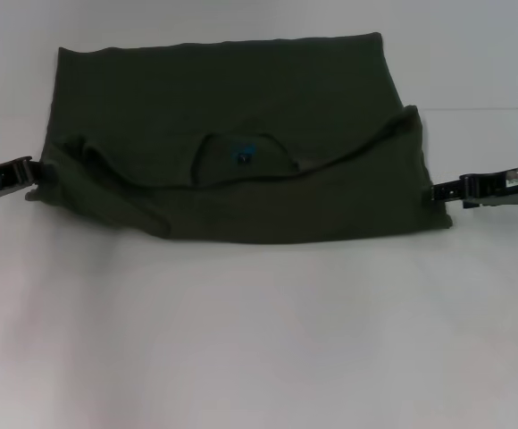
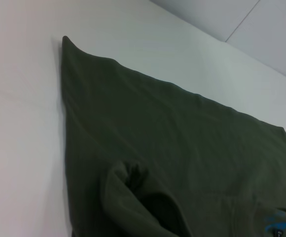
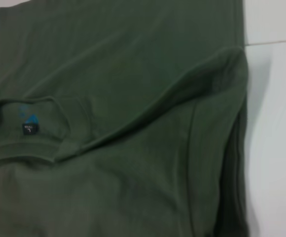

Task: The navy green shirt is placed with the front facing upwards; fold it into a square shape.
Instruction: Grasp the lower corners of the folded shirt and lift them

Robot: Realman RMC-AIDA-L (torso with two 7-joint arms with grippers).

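Black and low, the left gripper [image 1: 29, 170] and right gripper [image 1: 438, 190] reach in from the sides in the head view, touching the navy green shirt's [image 1: 241, 116] edges; the left pinches cloth; whether the right does I cannot tell. It lies folded across the white table [image 1: 259, 340]. Left wrist view: smooth fabric, one bunched fold. Right wrist view: collar, blue neck label [image 3: 29, 122].

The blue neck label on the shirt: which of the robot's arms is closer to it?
Roughly level; the right looks marginally nearer. The neck label sits mid-shirt, the left gripper at the shirt's left edge, the right gripper at its right edge.
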